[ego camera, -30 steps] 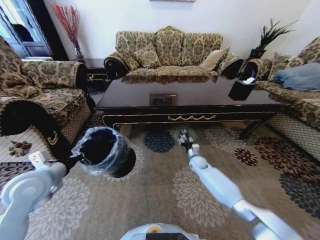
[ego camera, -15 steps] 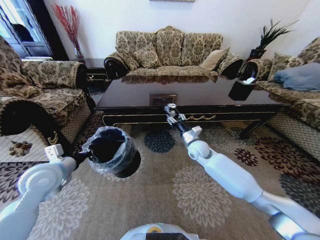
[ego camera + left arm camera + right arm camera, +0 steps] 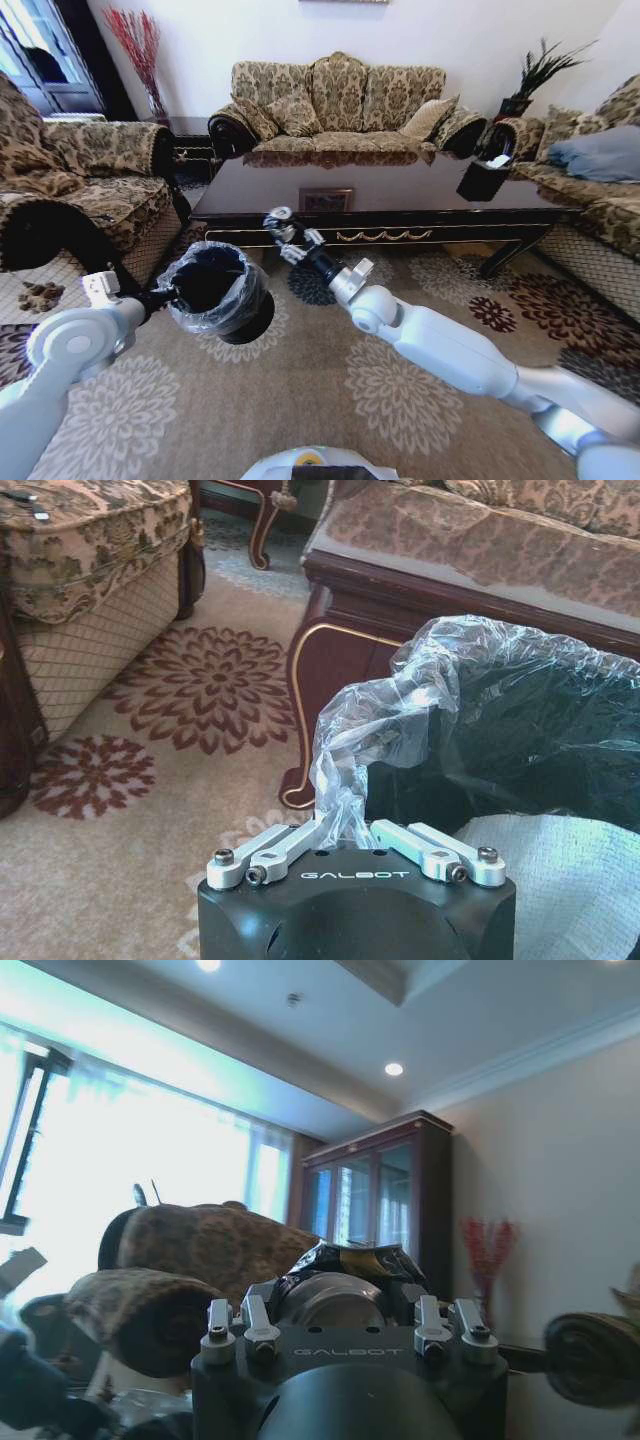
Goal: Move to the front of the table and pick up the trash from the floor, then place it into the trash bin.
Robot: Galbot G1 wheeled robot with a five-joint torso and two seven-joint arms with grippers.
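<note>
My left gripper (image 3: 160, 297) holds the small black trash bin (image 3: 215, 288) up off the floor (image 3: 330, 400). In the left wrist view that gripper (image 3: 345, 825) is shut on the bin's clear plastic liner (image 3: 400, 700), and a white textured sheet (image 3: 545, 880) shows in the bin's mouth. My right gripper (image 3: 283, 232) reaches across, just beyond the bin's right rim, in front of the dark table (image 3: 400, 205). In the right wrist view it (image 3: 340, 1310) is shut on a crushed drinks can, the trash (image 3: 345, 1265).
Patterned sofas stand on the left (image 3: 90, 190), behind the table (image 3: 335, 100) and on the right (image 3: 590, 170). A black tissue box (image 3: 482, 178) sits on the table's right end. Open carpet lies between me and the table.
My right gripper has swung left and up with the crushed can, from mid-carpet to beside the bin's rim. The bin has shifted slightly to the right in my left gripper.
</note>
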